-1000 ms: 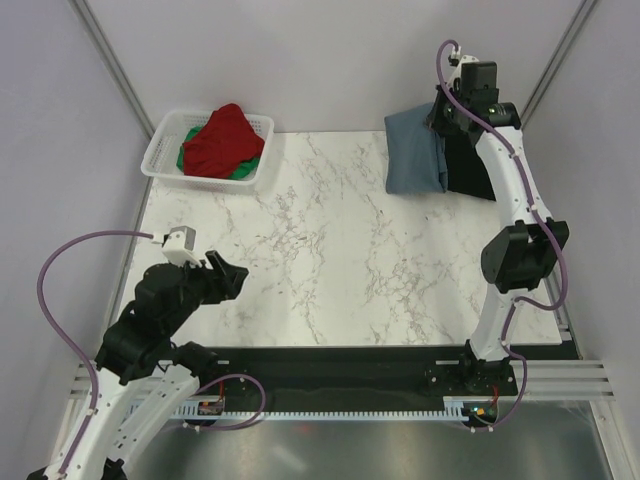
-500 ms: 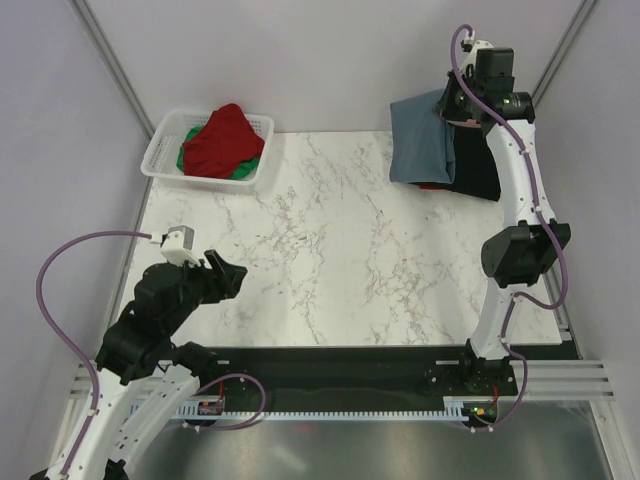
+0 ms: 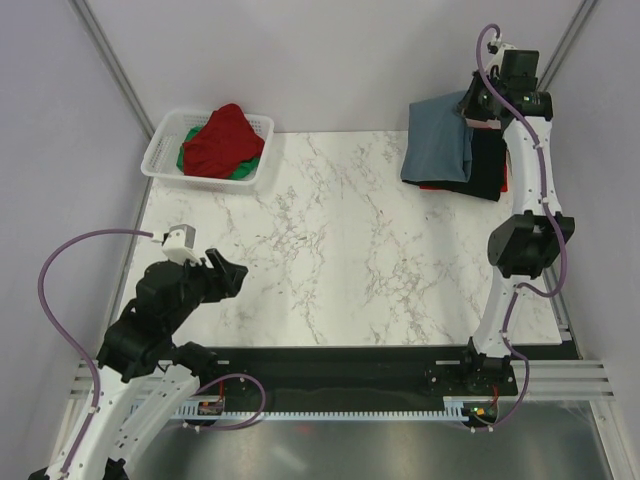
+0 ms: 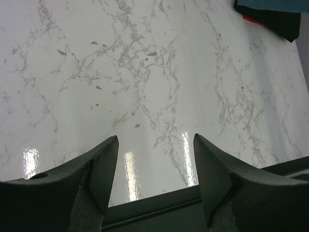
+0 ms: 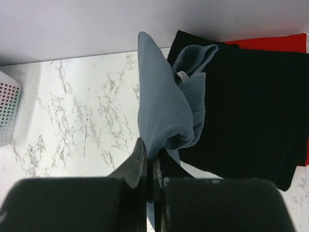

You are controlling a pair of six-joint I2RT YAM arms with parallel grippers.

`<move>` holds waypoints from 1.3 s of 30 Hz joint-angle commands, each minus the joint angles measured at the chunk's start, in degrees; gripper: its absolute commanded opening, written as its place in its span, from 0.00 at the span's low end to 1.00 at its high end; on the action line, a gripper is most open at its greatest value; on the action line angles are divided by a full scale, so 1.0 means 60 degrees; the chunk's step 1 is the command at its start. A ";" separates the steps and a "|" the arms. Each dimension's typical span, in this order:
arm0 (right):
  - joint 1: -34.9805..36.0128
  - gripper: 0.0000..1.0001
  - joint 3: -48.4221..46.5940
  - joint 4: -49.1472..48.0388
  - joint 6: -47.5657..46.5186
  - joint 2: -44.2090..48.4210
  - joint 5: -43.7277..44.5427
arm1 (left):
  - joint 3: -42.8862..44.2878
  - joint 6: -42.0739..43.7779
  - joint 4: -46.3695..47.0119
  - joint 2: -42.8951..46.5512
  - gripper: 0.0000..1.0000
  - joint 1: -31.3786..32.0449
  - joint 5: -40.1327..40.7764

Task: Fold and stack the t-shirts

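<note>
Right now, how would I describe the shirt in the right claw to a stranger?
Go to the far right corner of the marble table. There the right claw pinches the blue-grey t-shirt. Only it is blue-grey and lifted; the black t-shirt and red t-shirt lie flat beneath.

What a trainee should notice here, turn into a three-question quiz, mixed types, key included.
1. True or false: the left jaws grip a shirt.
2. The clamped t-shirt in the right jaws is: A yellow, B blue-grey, C white.
3. Fill in: the red t-shirt and green t-shirt at far left lie in the white ____.
Key: 1 false, they are open and empty; 2 B; 3 basket.
</note>
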State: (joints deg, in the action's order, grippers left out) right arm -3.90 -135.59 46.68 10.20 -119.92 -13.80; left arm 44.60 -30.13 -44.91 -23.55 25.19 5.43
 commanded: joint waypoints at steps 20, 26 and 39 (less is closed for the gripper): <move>-0.2236 0.98 -0.2657 -0.0923 0.1273 -0.3028 0.2067 | -0.0080 0.0100 0.0438 -0.0031 0.70 -0.0053 -0.0129; -0.1403 0.98 -0.0871 -0.1727 0.1318 -0.0598 0.2813 | -0.0080 0.0114 0.0438 0.0000 0.71 -0.0053 -0.0085; 0.3165 0.98 0.7489 -0.5256 0.3164 0.5495 0.1874 | -0.0109 0.0071 0.0438 0.0087 0.71 -0.0067 0.0003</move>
State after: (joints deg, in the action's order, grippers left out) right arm 9.34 -100.84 22.61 25.36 -89.43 -2.17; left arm 44.05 -30.13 -44.66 -23.66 25.08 4.86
